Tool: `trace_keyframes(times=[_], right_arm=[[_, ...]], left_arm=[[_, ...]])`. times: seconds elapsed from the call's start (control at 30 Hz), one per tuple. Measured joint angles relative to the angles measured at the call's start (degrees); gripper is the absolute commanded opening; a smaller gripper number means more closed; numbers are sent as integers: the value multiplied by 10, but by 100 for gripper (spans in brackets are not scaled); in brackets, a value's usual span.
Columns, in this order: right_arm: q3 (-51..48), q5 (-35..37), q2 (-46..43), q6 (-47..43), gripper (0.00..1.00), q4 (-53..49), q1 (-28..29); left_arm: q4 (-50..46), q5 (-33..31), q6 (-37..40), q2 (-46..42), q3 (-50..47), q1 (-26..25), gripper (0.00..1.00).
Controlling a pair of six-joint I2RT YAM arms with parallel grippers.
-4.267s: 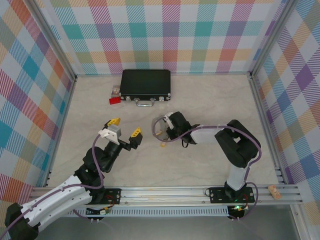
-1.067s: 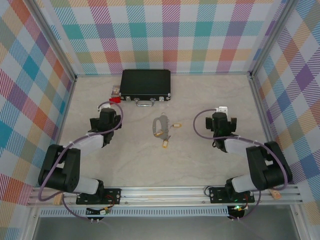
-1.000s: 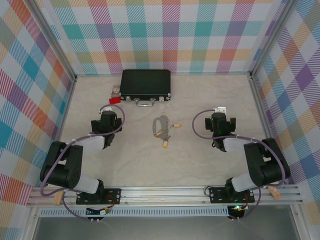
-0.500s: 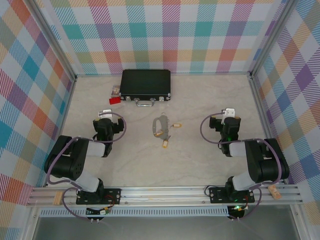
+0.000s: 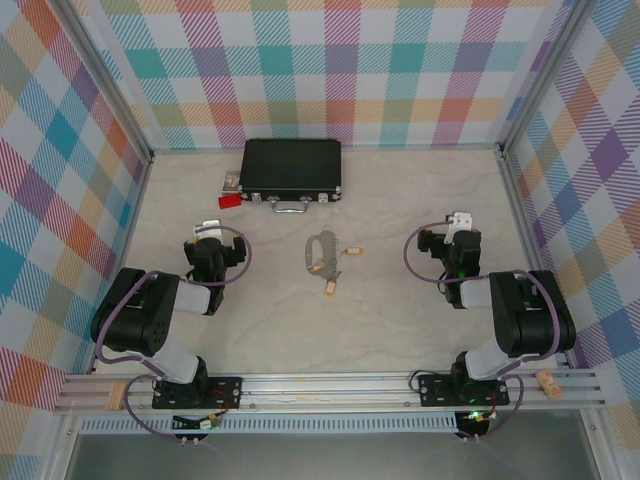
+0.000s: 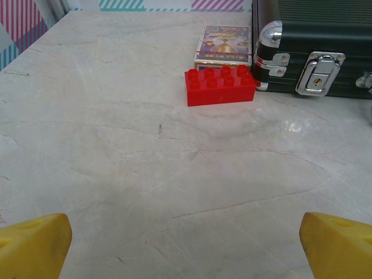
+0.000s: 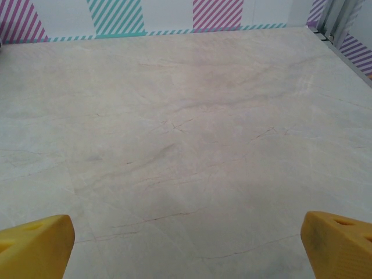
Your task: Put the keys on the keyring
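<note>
Both claws hang clear of the work, so I judge the step in hand to be a reach for a key. The keyring (image 5: 320,250) lies flat on the table (image 7: 186,116). It is well to the right of my left claw (image 6: 186,244) and well to the left of my right claw (image 7: 187,244), about midway between the two. The keys (image 5: 330,288) lie close about it: one apart from it on the side nearer the arm bases, one across its lower part, and one just beside the flank that faces the right claw. From above they are too small for me to tell whether any is threaded on.

To do this well, I would bring the left claw across to pin the loop flat by one end, leaving free whichever side opens. I would send the right claw to the key that lies apart and grip it so that its eye is clear. I would come in low and slow, because such small parts will likely skate on this smooth top if nudged.

Both claws are released, with the yellow fingertips spread wide at the bottom corners of each wrist view and nothing between them. Each arm is folded, elbow back by its base and forearm low, with the claw pointing at the far wall. Ahead of the left claw and slightly right sits a red block (image 6: 220,86), with the black case (image 6: 325,46) just beyond it to the right.
</note>
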Motion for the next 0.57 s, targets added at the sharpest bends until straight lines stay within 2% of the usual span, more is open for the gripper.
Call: trace_keyframes(times=[0.57], right_arm=[[0,0,0,0,99,-8,0]], left_arm=[[0,10,-1,0,0,0,100]])
